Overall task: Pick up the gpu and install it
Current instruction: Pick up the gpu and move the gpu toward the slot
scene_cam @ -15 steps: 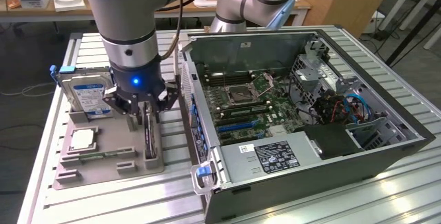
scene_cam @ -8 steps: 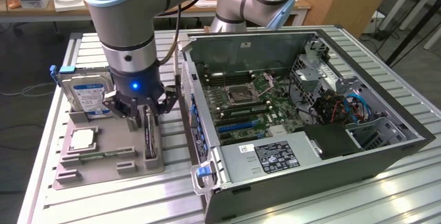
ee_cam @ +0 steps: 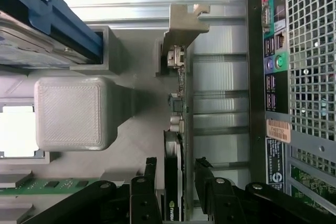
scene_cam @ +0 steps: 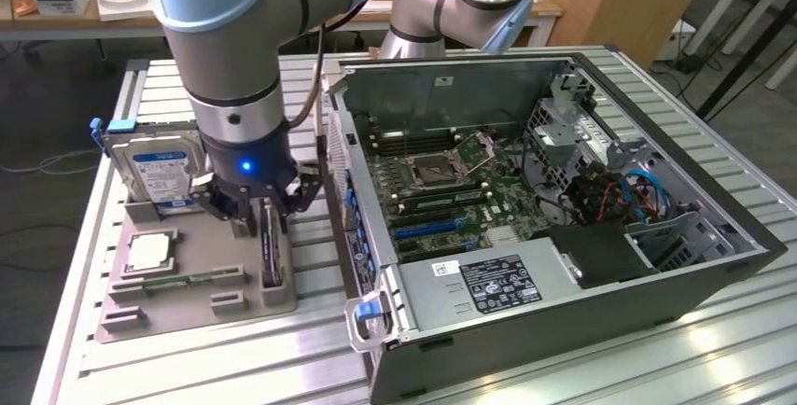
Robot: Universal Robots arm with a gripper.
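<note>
Black gripper straddles the thin edge-on gpu card, jaws slightly apart; its small logo is unreadable.

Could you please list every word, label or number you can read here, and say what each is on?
Nothing reads clearly.
On the hard drive, the blue label: too small.
On the power supply, the black label: too small.
On the computer case, the orange sticker: blurred.
On the gpu, a small mark: unreadable.
</note>
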